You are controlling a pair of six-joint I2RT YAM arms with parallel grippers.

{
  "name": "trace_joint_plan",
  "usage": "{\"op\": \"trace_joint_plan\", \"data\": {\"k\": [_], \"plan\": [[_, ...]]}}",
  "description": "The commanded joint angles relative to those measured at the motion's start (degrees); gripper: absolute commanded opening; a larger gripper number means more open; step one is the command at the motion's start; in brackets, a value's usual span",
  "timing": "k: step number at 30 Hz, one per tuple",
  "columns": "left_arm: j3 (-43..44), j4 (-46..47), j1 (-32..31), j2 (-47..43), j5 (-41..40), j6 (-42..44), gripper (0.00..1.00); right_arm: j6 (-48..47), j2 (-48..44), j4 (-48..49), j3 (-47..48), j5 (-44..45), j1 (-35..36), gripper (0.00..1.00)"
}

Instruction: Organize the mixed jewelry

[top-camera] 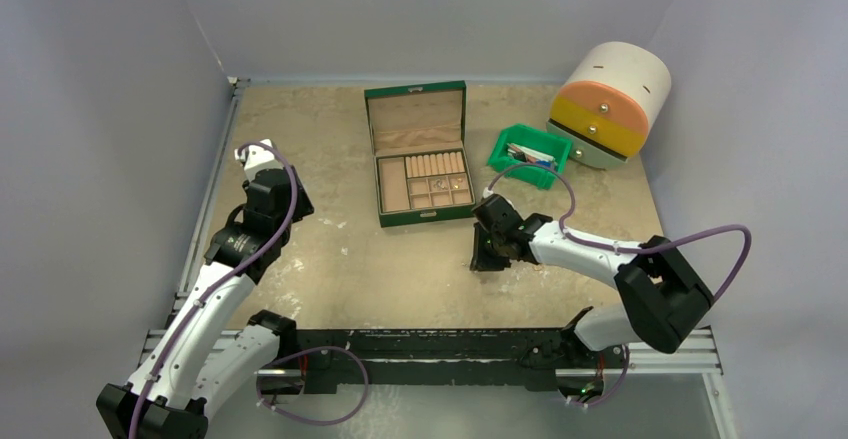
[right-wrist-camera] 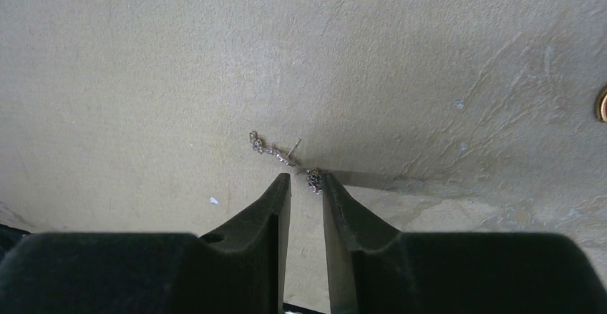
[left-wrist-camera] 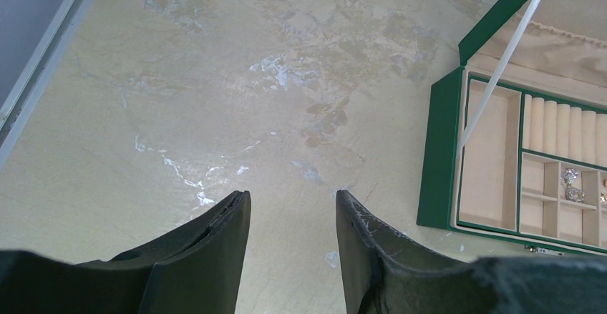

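You're at the pickup: your right gripper, barely parted and empty, noses the small silvery chain trinket near the open green jewelry box; straddle the trinket, then close.

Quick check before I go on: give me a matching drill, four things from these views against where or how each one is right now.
Things:
1. green jewelry box
2. green bin
3. silvery trinket
4. left gripper

Place or state:
A. open, over a bare patch of table
B. lying on the table at the tips of the right gripper
C. lid up, small pieces in a compartment
D. between the box and the round drawer unit

Pairs: 1-C, 2-D, 3-B, 4-A.
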Motion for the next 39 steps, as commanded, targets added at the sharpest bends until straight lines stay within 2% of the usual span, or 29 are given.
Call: {"op": "trace_joint_plan", "data": {"k": [1, 12, 24, 39], "plan": [[1.3, 2.1, -0.2, -0.7, -0.8, 0.7, 0.47, 1.0, 0.1, -0.1, -0.4, 2.2, 0.4, 0.25], [1.4, 2.0, -0.2, -0.7, -0.8, 0.7, 0.47, 1.5, 1.6, -0.2, -0.4, 3.2, 1.2, 0.21], [1.4, 2.1, -0.2, -0.4, -0.8, 0.7, 0.47, 1.7, 1.5, -0.9, 0.3, 3.5, 1.7, 0.0], [1.4, 2.1, -0.2, -0.3, -0.8, 0.7, 0.47, 0.8, -3.3, -7.5, 6.7, 7.0, 1.8, 0.0]]}}
